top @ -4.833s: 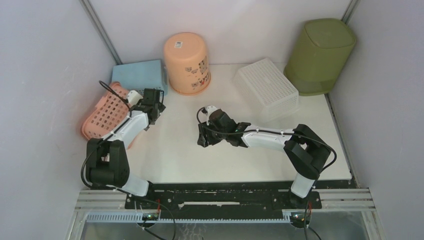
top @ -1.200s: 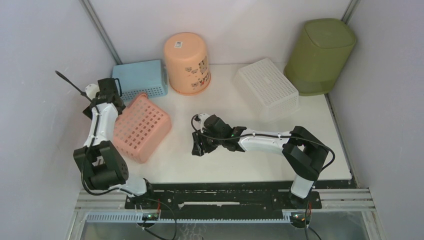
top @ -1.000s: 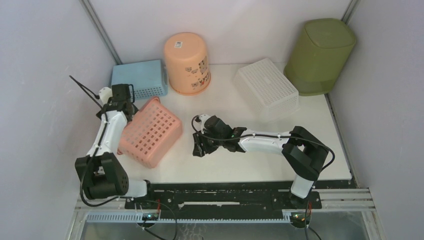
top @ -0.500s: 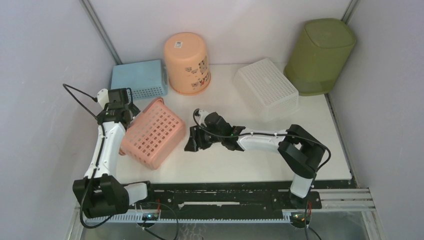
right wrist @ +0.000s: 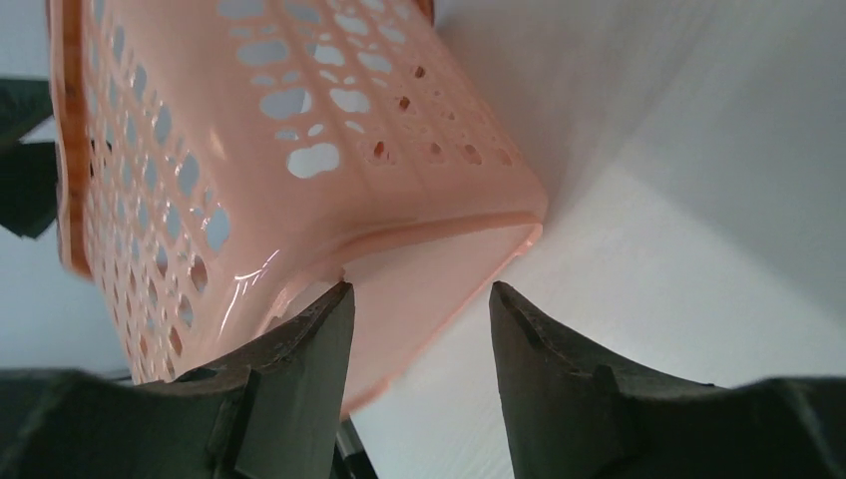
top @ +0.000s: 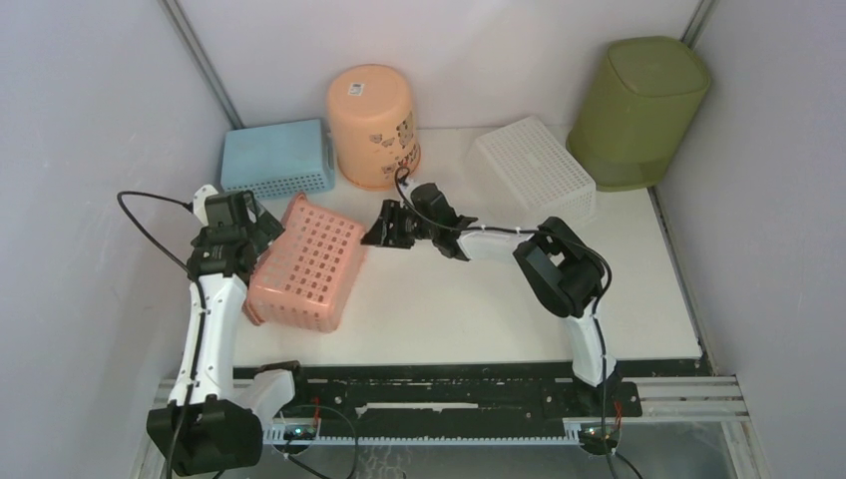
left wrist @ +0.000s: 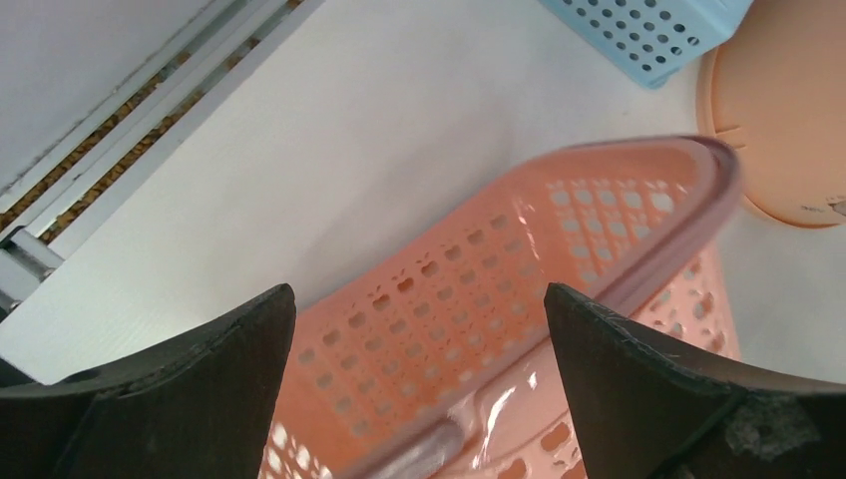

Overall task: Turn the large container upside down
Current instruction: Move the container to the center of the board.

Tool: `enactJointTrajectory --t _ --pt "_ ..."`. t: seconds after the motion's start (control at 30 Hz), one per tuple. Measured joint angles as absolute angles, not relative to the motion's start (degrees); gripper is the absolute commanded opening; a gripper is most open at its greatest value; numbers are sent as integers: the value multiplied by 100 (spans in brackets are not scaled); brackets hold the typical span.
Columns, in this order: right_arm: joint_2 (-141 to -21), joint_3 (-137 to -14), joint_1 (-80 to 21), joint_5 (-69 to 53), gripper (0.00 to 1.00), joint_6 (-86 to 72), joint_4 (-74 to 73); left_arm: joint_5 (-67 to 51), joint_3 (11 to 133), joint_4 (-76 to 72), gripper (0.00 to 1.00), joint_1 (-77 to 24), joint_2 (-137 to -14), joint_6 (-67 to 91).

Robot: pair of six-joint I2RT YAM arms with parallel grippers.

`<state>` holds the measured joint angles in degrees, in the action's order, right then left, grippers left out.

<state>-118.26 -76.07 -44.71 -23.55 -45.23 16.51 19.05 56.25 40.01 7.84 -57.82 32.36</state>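
Note:
An olive-green bin stands in the far right corner with its closed end up and its wider rim on the table; neither arm is near it. The large container, a pink perforated basket (top: 304, 264), lies tilted at the left of the table. My left gripper (top: 257, 232) is at its left rim, jaws wide apart over the basket wall (left wrist: 519, 259), gripping nothing. My right gripper (top: 377, 230) is at the basket's far right corner (right wrist: 299, 150), its jaws apart, with the corner just past the fingertips (right wrist: 334, 299).
A peach bucket (top: 372, 125) stands inverted at the back. A blue basket (top: 276, 158) lies to its left and a white mesh basket (top: 534, 175) to its right. Grey walls close in the left, back and right sides.
The pink basket has swung from the left wall down onto the table. My left gripper followed its rim. My right gripper moved away from me and left to the basket's far corner.

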Motion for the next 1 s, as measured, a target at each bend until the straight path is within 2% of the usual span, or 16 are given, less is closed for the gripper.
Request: enactJointTrajectory --t 0.27,0.37,0.73,1.0 --pt "-12768 -9223 -4058 -2458 61 -4528 1155 1063 5242 3529 100 904 -5734 3131" --pt "-12857 -9432 -3940 -2491 61 -4530 1135 642 5183 3645 100 873 -5719 3105" --pt "-12438 -8409 -3854 -2805 62 -4558 1352 189 5199 3955 100 838 -4528 3367" --pt "-11839 -7756 -3861 -2773 61 -4534 1337 -727 5011 3809 100 714 -3957 3953"
